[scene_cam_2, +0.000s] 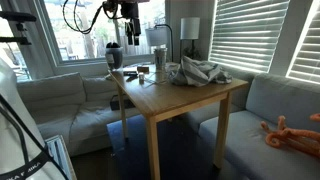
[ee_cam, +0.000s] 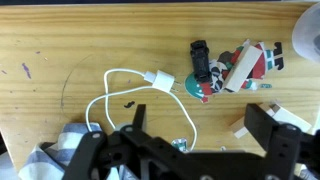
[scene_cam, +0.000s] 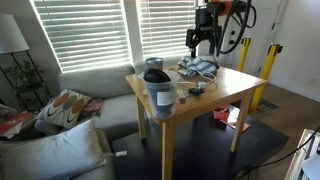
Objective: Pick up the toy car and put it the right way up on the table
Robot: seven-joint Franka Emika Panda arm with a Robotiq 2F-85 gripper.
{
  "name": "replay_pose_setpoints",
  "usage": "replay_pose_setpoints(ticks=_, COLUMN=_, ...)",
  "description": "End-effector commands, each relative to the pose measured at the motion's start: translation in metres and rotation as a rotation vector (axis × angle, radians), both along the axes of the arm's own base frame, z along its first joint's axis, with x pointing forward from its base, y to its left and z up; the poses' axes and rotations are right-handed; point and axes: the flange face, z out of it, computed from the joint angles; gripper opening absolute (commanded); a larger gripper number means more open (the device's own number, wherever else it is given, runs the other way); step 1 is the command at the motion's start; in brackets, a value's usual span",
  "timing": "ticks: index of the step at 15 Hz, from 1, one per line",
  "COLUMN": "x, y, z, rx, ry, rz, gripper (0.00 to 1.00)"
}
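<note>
The toy car (ee_cam: pixel 200 62) is small and dark and lies on the wooden table (ee_cam: pixel 60 50) against a red, white and green paper item (ee_cam: pixel 243 68). Whether it rests on its side or its roof I cannot tell. My gripper (ee_cam: pixel 198 125) is open and empty, with its two black fingers spread wide above the bare wood just below the car in the wrist view. In both exterior views the gripper (scene_cam: pixel 205 42) (scene_cam_2: pixel 130 32) hangs well above the far part of the table.
A white charger with a looped cable (ee_cam: pixel 150 80) lies left of the car. A crumpled grey cloth (scene_cam: pixel 198 68) (scene_cam_2: pixel 200 72) and a clear open container (scene_cam: pixel 160 92) stand on the table. Sofas surround the table (scene_cam: pixel 215 100), and a lamp (scene_cam_2: pixel 190 30) stands behind it.
</note>
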Motion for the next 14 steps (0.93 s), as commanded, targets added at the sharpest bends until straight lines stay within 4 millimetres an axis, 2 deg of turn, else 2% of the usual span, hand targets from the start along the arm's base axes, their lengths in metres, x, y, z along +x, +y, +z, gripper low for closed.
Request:
replay_pose_setpoints(ticks=1, x=0.000, y=0.000, z=0.000, rx=0.000, ry=0.001, rz=0.000, gripper=1.00)
replay_pose_setpoints(ticks=9, x=0.001, y=0.001, z=0.000, rx=0.004, ry=0.002, rz=0.014, gripper=1.00)
replay_pose_setpoints(ticks=14, x=-0.001, y=0.026, z=-0.028, rx=-0.020, ry=0.093, rz=0.065, gripper=1.00)
